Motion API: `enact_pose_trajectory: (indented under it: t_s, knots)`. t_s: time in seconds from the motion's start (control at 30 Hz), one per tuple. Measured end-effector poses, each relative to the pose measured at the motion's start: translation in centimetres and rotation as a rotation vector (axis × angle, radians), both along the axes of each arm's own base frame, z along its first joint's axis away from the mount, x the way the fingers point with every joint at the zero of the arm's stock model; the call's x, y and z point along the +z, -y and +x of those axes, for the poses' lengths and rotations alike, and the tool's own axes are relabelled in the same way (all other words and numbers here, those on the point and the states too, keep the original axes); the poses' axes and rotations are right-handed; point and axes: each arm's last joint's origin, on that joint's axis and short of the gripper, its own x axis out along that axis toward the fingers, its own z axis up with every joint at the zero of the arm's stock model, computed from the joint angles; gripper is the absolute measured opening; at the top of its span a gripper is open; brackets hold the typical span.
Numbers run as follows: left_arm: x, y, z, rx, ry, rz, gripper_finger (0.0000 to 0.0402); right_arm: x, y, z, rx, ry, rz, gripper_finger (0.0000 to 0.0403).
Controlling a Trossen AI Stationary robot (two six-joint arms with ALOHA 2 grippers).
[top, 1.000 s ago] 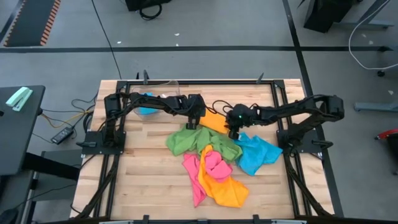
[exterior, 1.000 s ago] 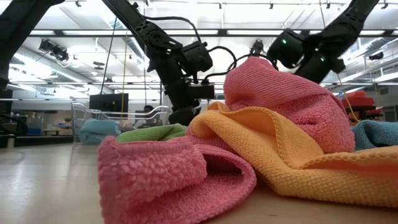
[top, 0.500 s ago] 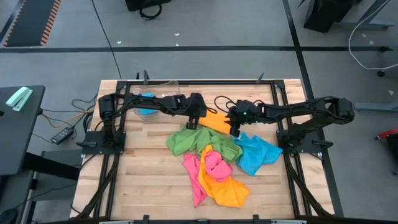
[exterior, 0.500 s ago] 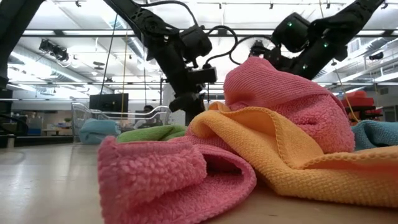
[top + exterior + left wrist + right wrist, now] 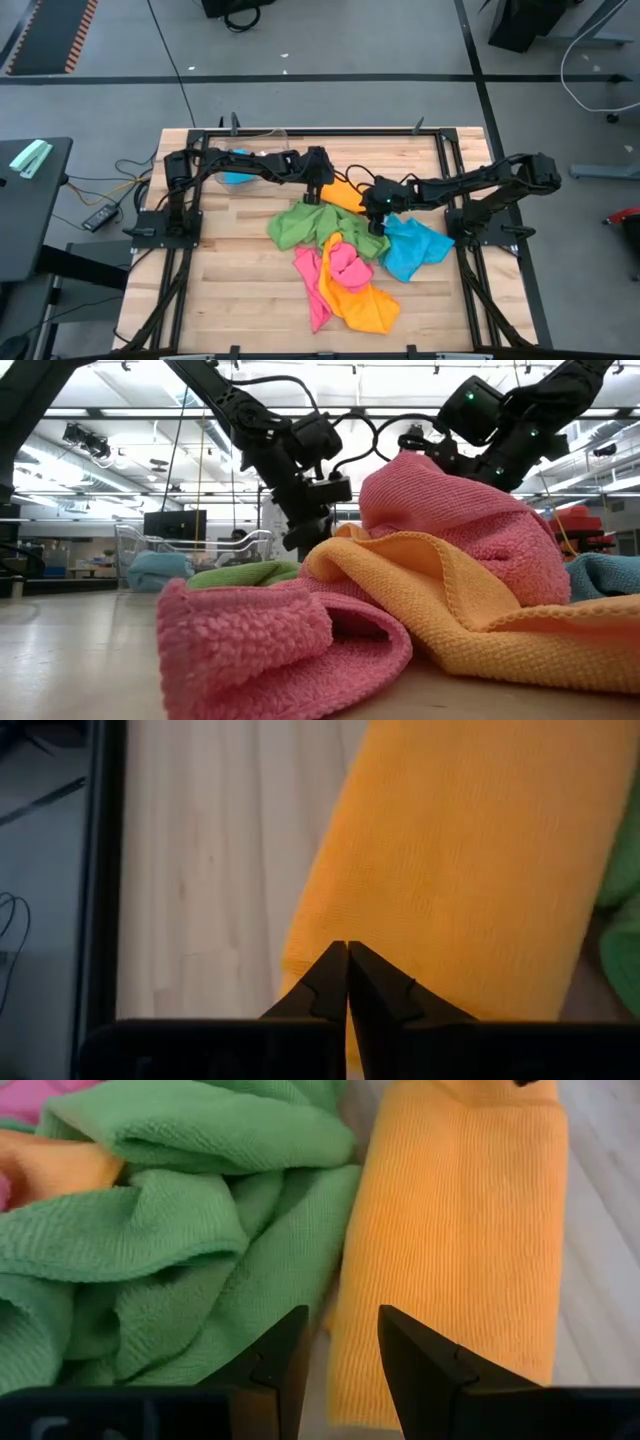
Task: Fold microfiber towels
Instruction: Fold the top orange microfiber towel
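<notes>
Left pincer [image 5: 347, 952] hovers shut above folded orange towel [image 5: 470, 860].

The microfiber towels [image 5: 440, 575] are soft cloth, matt, with a fine looped, ribbed weave; the pink one [image 5: 270, 635] looks nubbly and plush. The counter [image 5: 240, 270] is pale wood planking, smooth, with visible grain. Its frame [image 5: 470, 270] is dark matt metal.
</notes>
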Motion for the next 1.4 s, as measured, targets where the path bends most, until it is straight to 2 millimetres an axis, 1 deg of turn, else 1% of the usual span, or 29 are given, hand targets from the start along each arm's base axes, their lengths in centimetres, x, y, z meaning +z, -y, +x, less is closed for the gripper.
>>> enact_pose_trajectory:
  t_s: [0.13, 0.33, 0.47, 0.53, 0.63, 0.7, 0.8, 0.97, 1.17, 1.27, 1.4]
  knots:
    - [-0.1, 0.0, -0.1, 0.021, -0.011, -0.02, 0.0014, 0.0, -0.2, 0.0, 0.002, -0.001, 0.004, 0.0131]
    - [-0.4, 0.2, -0.4, 0.019, -0.048, -0.031, 0.0023, 0.1, -1.8, 0.2, 0.104, 0.003, -0.023, 0.0131]
    - [-0.4, 0.9, -0.2, -0.007, -0.056, -0.025, 0.0022, 0.1, -2.6, 0.3, 0.146, 0.01, -0.032, 0.0125]
    - [-0.5, 1.5, -0.2, -0.038, -0.077, -0.017, 0.0018, -0.2, -2.8, 0.4, 0.15, 0.004, -0.026, 0.0119]
    - [-0.5, 2.0, 0.0, -0.067, -0.083, -0.005, 0.0014, -1.4, -2.7, 0.7, 0.128, -0.043, -0.009, 0.011]
    - [-0.4, 2.3, 0.1, -0.073, -0.08, -0.006, 0.0013, -2.2, -2.2, 0.9, 0.096, -0.069, 0.0, 0.0106]
    - [-0.4, 2.2, 0.1, -0.049, -0.069, -0.021, 0.0016, -2.9, -1.3, 1.1, 0.037, -0.079, 0.024, 0.0103]
    - [-0.5, 2.2, 0.0, -0.027, -0.069, -0.037, 0.0024, -2.9, 0.2, 0.7, -0.05, -0.085, 0.071, 0.0103]
    - [-0.4, 2.2, 0.0, -0.026, -0.066, -0.039, 0.0014, -3.3, 2.7, -0.2, -0.173, -0.146, 0.106, 0.0101]
    - [-0.4, 2.2, 0.1, -0.025, -0.06, -0.037, 0.0013, -3.3, 3.9, -0.6, -0.211, -0.156, 0.086, 0.0098]
    - [-0.2, 2.3, 0.2, -0.014, -0.034, -0.041, 0.002, -3.3, 5.4, -1.0, -0.229, -0.174, -0.012, 0.0096]
